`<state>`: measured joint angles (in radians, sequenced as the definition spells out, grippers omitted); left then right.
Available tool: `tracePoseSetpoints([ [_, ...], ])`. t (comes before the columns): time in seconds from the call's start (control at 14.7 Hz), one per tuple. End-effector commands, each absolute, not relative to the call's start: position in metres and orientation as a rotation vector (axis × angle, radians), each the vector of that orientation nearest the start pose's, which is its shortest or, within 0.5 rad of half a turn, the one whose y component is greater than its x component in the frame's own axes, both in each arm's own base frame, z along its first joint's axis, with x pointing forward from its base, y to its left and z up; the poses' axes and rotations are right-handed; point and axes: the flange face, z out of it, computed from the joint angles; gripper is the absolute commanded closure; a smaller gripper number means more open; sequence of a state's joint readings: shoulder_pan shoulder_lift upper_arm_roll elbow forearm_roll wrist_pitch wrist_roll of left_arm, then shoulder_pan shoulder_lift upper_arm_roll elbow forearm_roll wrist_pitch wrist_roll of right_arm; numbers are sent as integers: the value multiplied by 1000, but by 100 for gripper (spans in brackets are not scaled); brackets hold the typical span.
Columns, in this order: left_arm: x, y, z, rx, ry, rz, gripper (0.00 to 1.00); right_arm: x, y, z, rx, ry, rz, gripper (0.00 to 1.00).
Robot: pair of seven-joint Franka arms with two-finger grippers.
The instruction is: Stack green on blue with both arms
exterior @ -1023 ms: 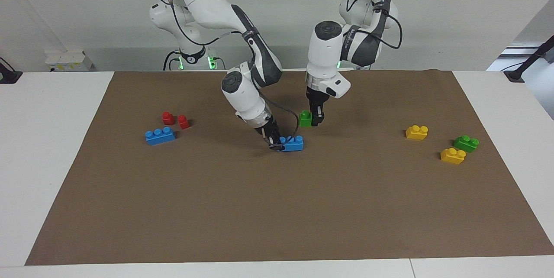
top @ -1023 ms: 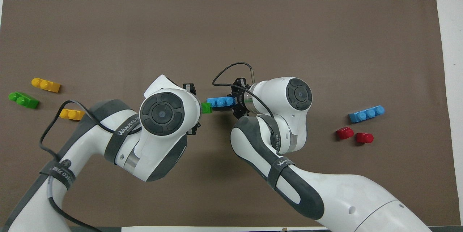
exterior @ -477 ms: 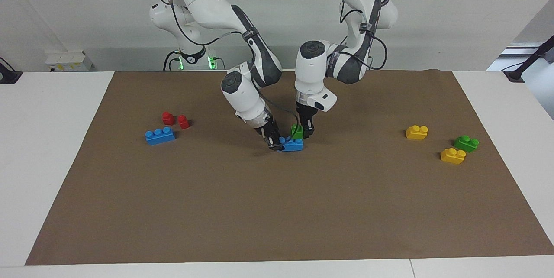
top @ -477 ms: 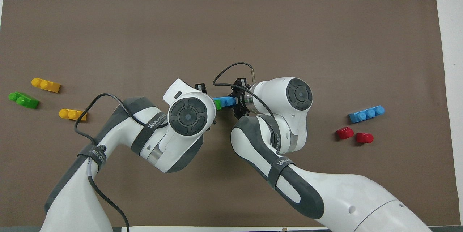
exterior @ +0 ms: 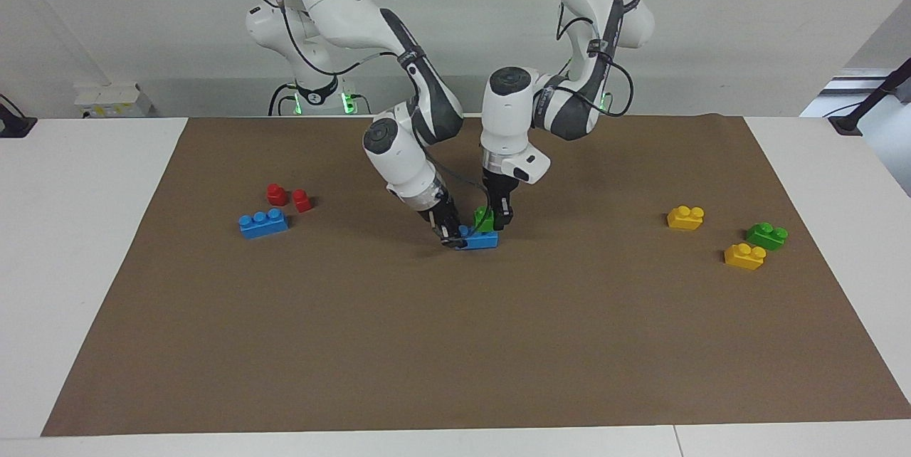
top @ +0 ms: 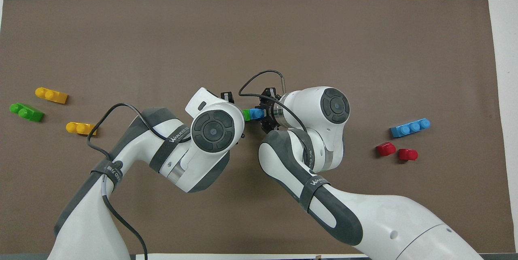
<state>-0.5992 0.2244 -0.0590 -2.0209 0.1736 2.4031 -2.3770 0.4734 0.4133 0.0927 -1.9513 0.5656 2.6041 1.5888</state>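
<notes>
The right end effector is clamped on one end of the blue brick, pinning it to the brown mat on the counter, probably so it cannot slide or tip under pressure. The left end effector grips the green brick and holds it on the blue brick's free end, studs up, apparently to press it home. Whether the green is fully seated cannot be told; release should wait.

Both arms bent down to frame center, wrists close together. Left claw clamped on green brick; right claw clamped on blue brick.
</notes>
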Motion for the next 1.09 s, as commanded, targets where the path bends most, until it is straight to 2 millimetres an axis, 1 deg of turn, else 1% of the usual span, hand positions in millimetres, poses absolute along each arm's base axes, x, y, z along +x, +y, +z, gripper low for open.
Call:
tracePoseSetpoints([
  [0.0,482,-378,340,2073,2154,207,100,543,322,283,-1990,1898,321,100],
  [0.14,482,-378,336,2073,2163,206,100,544,322,283,-1988,1899,321,100],
  [0.55,480,-380,333,2086,2150,228,100,544,321,283,-1987,1903,324,100],
  [0.61,480,-381,334,2086,2151,228,91,545,320,283,-1985,1903,323,100],
  [0.68,481,-381,336,2087,2150,230,1,545,320,283,-1985,1903,323,100],
  [0.82,481,-379,343,2093,2138,236,0,545,318,283,-1984,1907,325,100],
  [0.89,482,-376,348,2094,2140,240,0,546,316,282,-1979,1914,330,85],
  [0.95,482,-372,359,2091,2134,246,0,549,310,282,-1966,1928,333,53],
  [1.02,482,-370,366,2110,2115,253,0,551,308,283,-1964,1934,340,31],
])
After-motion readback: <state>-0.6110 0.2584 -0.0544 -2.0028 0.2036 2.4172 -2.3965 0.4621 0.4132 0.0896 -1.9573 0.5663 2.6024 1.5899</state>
